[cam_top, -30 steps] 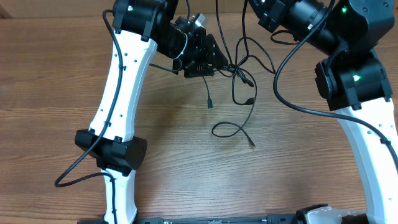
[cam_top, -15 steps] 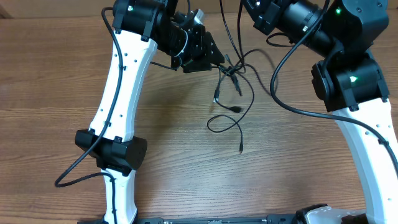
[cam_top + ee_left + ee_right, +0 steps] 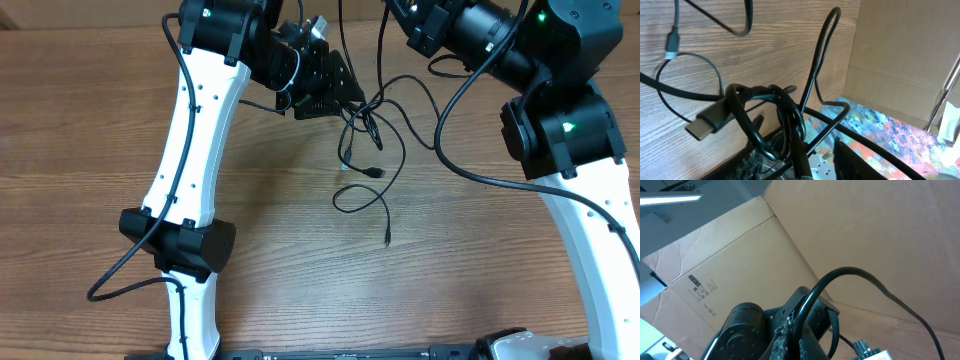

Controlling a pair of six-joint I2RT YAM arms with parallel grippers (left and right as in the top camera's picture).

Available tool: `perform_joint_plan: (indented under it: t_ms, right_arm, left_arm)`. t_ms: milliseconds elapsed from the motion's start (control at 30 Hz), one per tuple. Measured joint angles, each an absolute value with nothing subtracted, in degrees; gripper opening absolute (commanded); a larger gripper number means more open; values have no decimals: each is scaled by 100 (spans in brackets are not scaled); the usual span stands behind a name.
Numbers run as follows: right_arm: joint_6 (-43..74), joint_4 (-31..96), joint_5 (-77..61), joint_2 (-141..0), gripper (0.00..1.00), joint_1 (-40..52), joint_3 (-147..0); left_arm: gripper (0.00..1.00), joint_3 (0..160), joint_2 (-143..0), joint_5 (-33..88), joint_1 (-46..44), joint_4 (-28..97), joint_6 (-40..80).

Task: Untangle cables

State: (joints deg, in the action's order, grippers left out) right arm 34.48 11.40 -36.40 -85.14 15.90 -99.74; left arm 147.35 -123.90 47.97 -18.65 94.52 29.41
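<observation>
The cables (image 3: pixel 368 112) have shifted to the left, and the trailing plug (image 3: pixel 386 240) has been dragged leftward. The strands are tauter, but the knot is not yet freed. The left fingers (image 3: pixel 752 167) are still partly open around the knot; I cannot tell how the right fingers (image 3: pixel 781 336) stand.

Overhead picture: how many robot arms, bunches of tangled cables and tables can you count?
Robot arms: 2
Bunch of tangled cables: 1
Wooden table: 1
Total: 4
</observation>
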Motion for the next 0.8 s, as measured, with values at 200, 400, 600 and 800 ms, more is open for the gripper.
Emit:
perform_joint_plan:
  t_ms: [200,400,600,800]
  right_arm:
    - [3448,1131,-3640,-8514,4,1590,-9974]
    - [3448,1127,-3638,-8514,4,1590,-9974]
    - [3448,1131,-3638,-8514,4,1590,-9974]
    - [3450,1175,-3638,-8514,4,1590,-9974]
  left_arm:
    - [41,14735,-12390,4584,-1865,9448,2967]
    - [35,14735,-12398,4510,-1874,9358,3004]
    - [6,14735,-12516,4466,-1914,9183,3087]
    - [4,14735,-12580,4307,-1916,9111,3116]
